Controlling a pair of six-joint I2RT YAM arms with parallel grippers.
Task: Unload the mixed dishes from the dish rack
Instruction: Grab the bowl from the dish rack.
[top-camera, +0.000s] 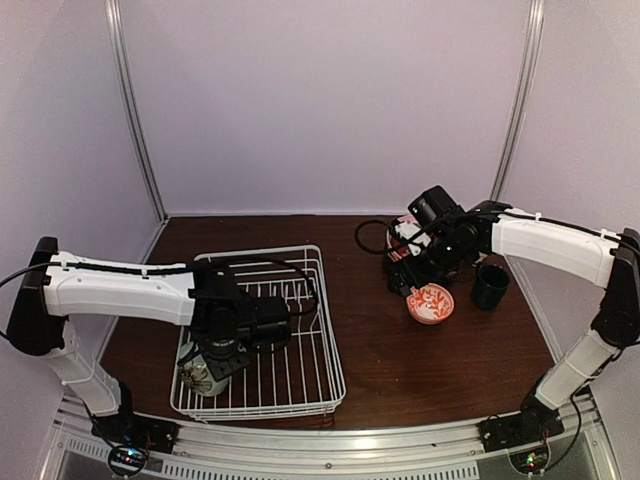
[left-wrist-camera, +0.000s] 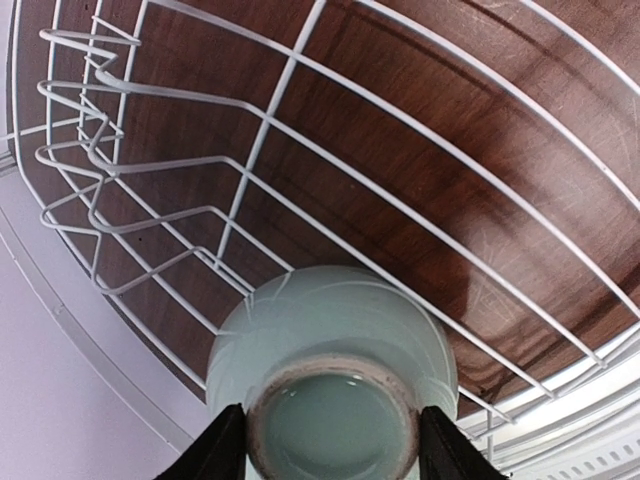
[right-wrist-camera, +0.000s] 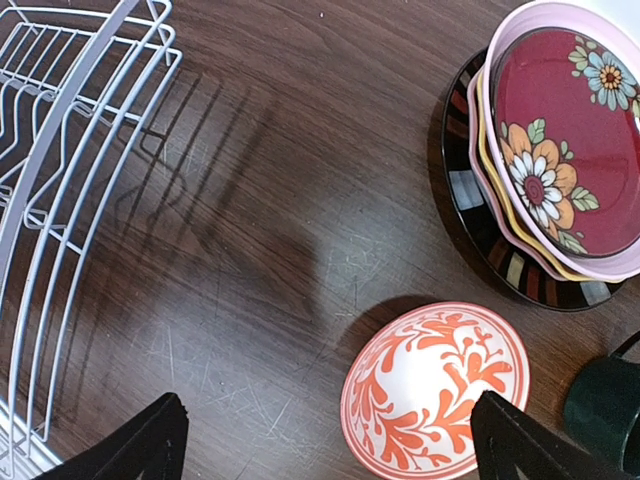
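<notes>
I count one pale bowl in the dish rack; right of it, one patterned bowl, one mug, perhaps three plates.

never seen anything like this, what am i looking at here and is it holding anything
These are two robot arms bolted at the near edge of a table. One camera looks down from above; the other two ride on the wrists. The left gripper sits inside the white dish rack, fingers either side of an upturned pale green bowl; it's holding the bowl. The right gripper hangs open and empty above the table, near a stack of plates, an orange-patterned bowl and a dark mug.
</notes>
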